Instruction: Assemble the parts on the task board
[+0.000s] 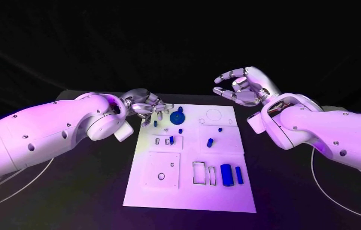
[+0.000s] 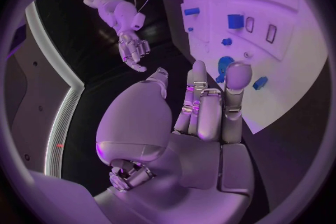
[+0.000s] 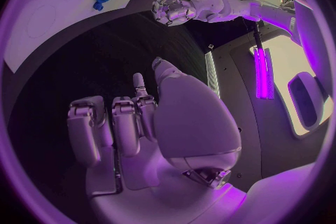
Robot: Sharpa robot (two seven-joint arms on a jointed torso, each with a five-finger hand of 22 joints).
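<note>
The white task board (image 1: pixel 151 188) lies in the middle of the black table. A round blue disc (image 1: pixel 177 117) sits near its far left corner, with small blue parts (image 1: pixel 209 142) scattered mid-board and two blue cylinders (image 1: pixel 226 175) near the front right. My left hand (image 1: pixel 146 107) hovers over the board's far left corner, fingers pointing down beside the disc (image 2: pixel 225 64) and a small blue piece (image 2: pixel 260 83); it holds nothing. My right hand (image 1: pixel 241 86) hangs raised beyond the far right corner, fingers loosely curled and thumb apart, with nothing in it (image 3: pixel 140 123).
Black table (image 1: pixel 301 198) surrounds the board on all sides. Recesses and outlines (image 1: pixel 202 172) mark the board's front half. A thin white cable (image 1: pixel 331 198) curves over the table at the right. My left forearm (image 1: pixel 68 131) lies low beside the board's left edge.
</note>
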